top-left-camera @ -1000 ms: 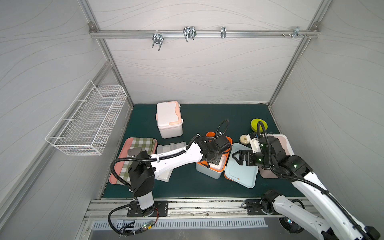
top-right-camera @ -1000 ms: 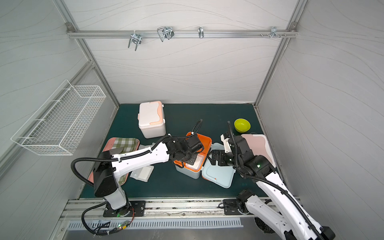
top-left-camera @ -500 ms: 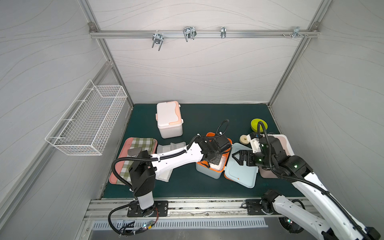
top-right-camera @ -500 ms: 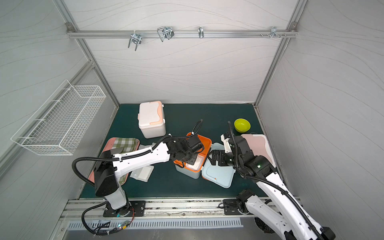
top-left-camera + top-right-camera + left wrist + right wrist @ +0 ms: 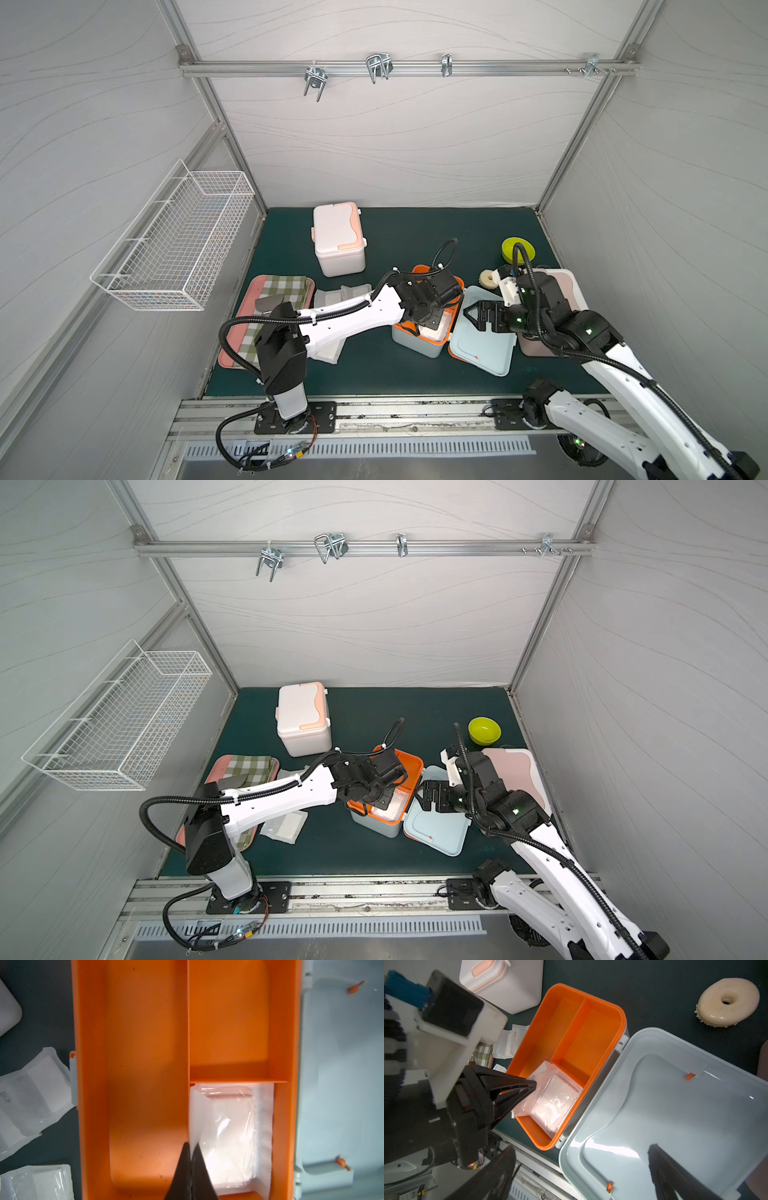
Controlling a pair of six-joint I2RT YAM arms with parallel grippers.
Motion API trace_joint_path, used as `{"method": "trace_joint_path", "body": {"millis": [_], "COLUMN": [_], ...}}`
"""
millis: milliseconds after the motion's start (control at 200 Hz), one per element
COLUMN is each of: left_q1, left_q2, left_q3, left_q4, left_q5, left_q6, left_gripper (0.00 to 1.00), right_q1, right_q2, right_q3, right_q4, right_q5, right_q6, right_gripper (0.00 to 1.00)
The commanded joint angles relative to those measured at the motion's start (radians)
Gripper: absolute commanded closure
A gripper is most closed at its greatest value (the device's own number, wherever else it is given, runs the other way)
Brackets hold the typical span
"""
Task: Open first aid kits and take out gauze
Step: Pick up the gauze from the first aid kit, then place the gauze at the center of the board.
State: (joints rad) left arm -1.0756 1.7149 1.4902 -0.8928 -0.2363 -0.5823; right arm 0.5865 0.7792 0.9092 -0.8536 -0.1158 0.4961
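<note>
Only wrist views show left fingers (image 5: 184,1169) clenched on the clear crinkly gauze pouch (image 5: 228,1132) in the orange-trimmed pale blue plastic box (image 5: 145,1064). Right fingers (image 5: 666,1176) open. Arms stayed put.

L fingers (image 5: 375,802) on gauze (image 5: 395,806) in blue kit (image 5: 374,830); R fingers (image 5: 428,787) over lid (image 5: 436,833).

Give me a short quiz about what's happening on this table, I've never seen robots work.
1. True or false: the white kit at the back is closed.
2. What does the left gripper pinch? A checked cloth, B gauze pouch, C yellow bowl.
3. Fill in: the open right gripper hangs over the pale blue kit's ___.
Key: 1 true; 2 B; 3 lid.
</note>
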Motion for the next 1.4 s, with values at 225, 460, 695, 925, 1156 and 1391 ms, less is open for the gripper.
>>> {"method": "trace_joint_path", "body": {"millis": [225,460,695,925,1156,1391], "left_q1": [0.012,0.121,0.325,0.493,0.533,0.533], "left_q2": [-0.142,-0.369,-0.627,-0.774,-0.681,-0.525], "left_q3": [-0.007,-0.181,-0.417,-0.584,-0.686,-0.743], "left_q4": [-0.003,0.055,0.110,0.094,0.159,0.312], "left_q5": [-0.026,0.001,0.131,0.162,0.176,0.257], "left_q6": [0.001,-0.012,-0.032,-0.078,-0.101,-0.116], "left_gripper": [1.00,1.00,1.00,1.00,1.00,1.00], "right_q1": [-0.006,-0.006,0.065,0.168,0.179,0.178], "right_q2": [0.024,0.059,0.137,0.254,0.304,0.299], "right_q3": [0.016,0.044,0.080,0.124,0.137,0.134], "right_q4": [0.010,0.029,0.066,0.086,0.091,0.071], "right_q5": [-0.034,-0.122,-0.133,-0.075,-0.065,-0.051], "right_q6": [-0.016,-0.025,-0.031,-0.033,-0.036,-0.041], "right_gripper": [0.01,0.01,0.01,0.01,0.01,0.01]}}
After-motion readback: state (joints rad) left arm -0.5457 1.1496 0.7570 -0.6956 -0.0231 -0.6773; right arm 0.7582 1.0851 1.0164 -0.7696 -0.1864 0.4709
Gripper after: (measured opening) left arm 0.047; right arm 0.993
